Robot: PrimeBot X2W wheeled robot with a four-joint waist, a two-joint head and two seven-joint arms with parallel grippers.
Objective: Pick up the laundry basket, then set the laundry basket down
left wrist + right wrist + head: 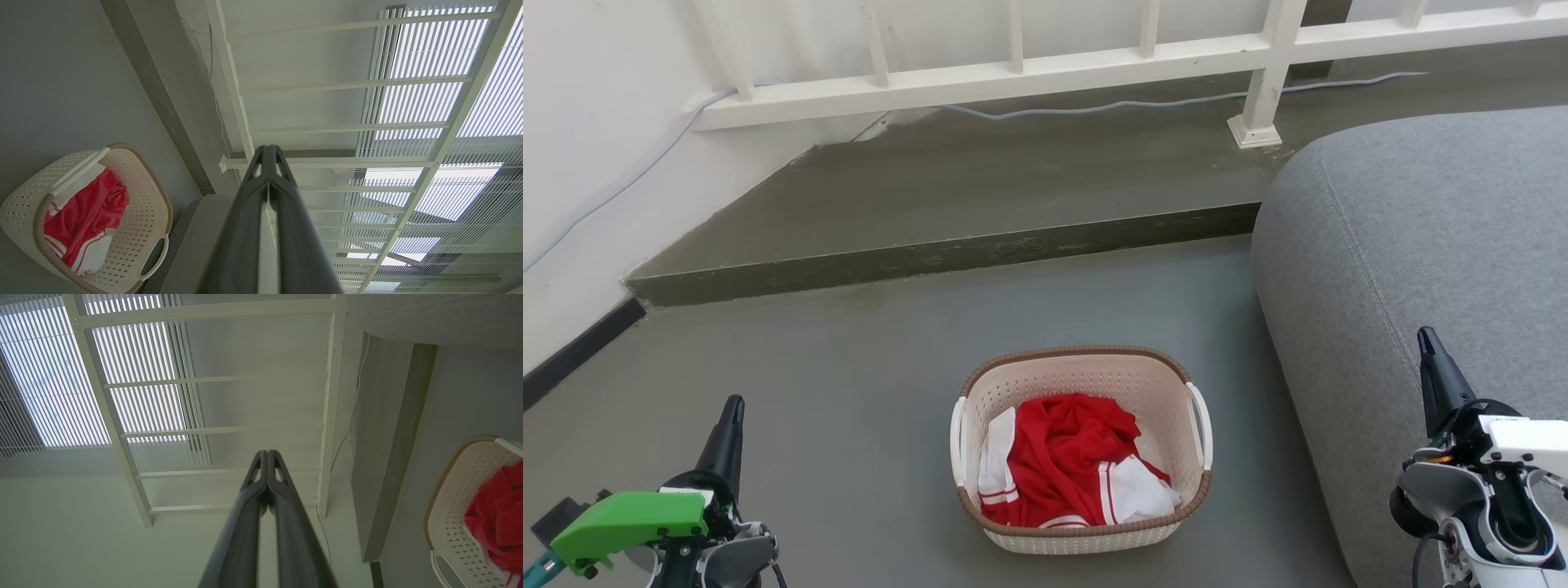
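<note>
laundry basket (1086,377): cream, brown rim | left end effector (268,149) closed | right end effector (267,454) apparently closed

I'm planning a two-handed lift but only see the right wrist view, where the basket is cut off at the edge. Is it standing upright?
Observer: Yes, the laundry basket stands upright on the grey floor.
Operator: Is the left gripper open?
Observer: No, the left gripper has its fingertips together, clear of the basket.
Operator: Anything hanging over the edge?
Observer: No, the red and white clothes lie inside, below the rim.
</note>
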